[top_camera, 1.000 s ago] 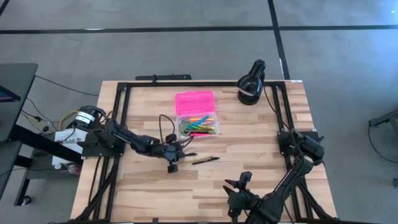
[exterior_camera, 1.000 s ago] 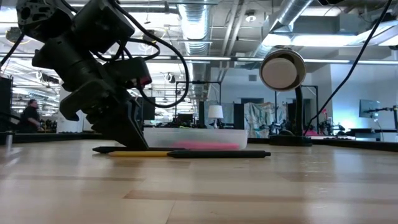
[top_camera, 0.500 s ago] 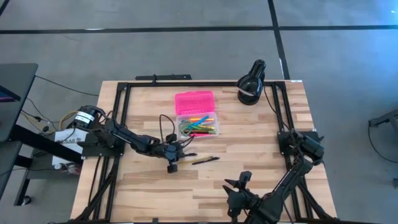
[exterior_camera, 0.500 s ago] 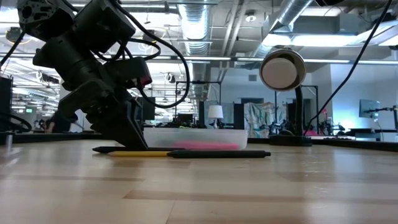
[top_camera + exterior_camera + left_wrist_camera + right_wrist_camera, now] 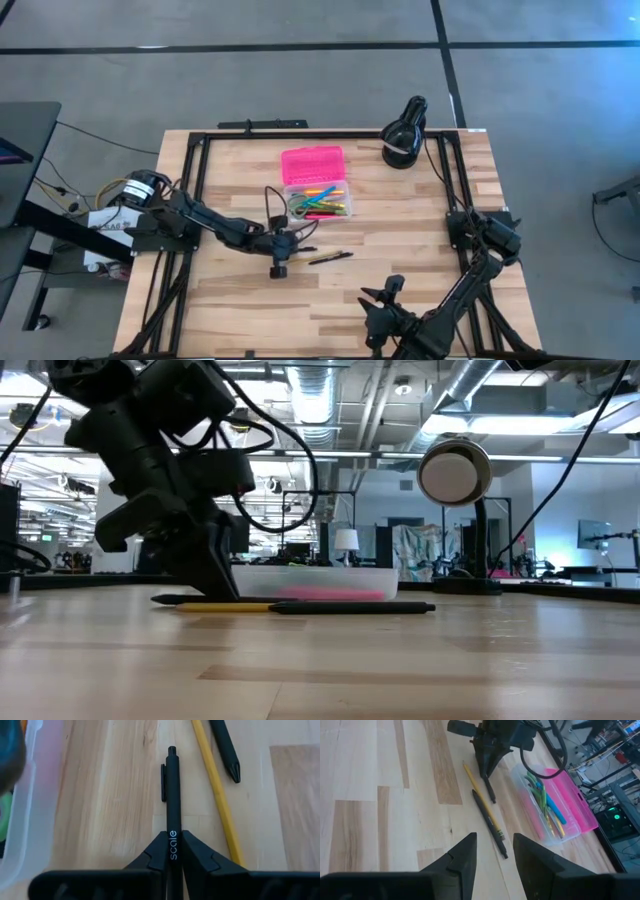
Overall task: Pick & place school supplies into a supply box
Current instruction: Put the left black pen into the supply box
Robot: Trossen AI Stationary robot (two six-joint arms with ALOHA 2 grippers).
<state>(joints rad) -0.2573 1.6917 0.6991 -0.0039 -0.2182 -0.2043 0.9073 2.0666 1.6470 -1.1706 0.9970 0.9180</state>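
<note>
My left gripper (image 5: pixel 291 243) (image 5: pixel 172 851) is shut on a black pen (image 5: pixel 172 795) just in front of the supply box (image 5: pixel 318 201), a clear case with coloured supplies inside and its pink lid (image 5: pixel 313 162) folded open behind. Beside the held pen, a yellow pencil (image 5: pixel 216 800) and a second black pen (image 5: pixel 331 257) lie flat on the table. My right gripper (image 5: pixel 493 854) hovers open near the table's near edge, right of centre, facing these things. My left gripper pinches the black pen's barrel (image 5: pixel 172 827) between its two fingertips. The fingers come from the table's left, slanting down, and the pen runs along them, its clip end (image 5: pixel 171 752) sticking out ahead. Whether that end rests on the table, I cannot tell.
A black round lamp (image 5: pixel 404 131) stands at the table's far right corner. A black frame rail (image 5: pixel 300 136) runs around the tabletop. Bare wood (image 5: pixel 240 300) lies between the pens and the near edge.
My left arm's wrist has risen and tipped a little above the pens, shifting slightly toward the table's right, while its fingertips stay low at the black pen. The pencil and the other pen have not moved.
</note>
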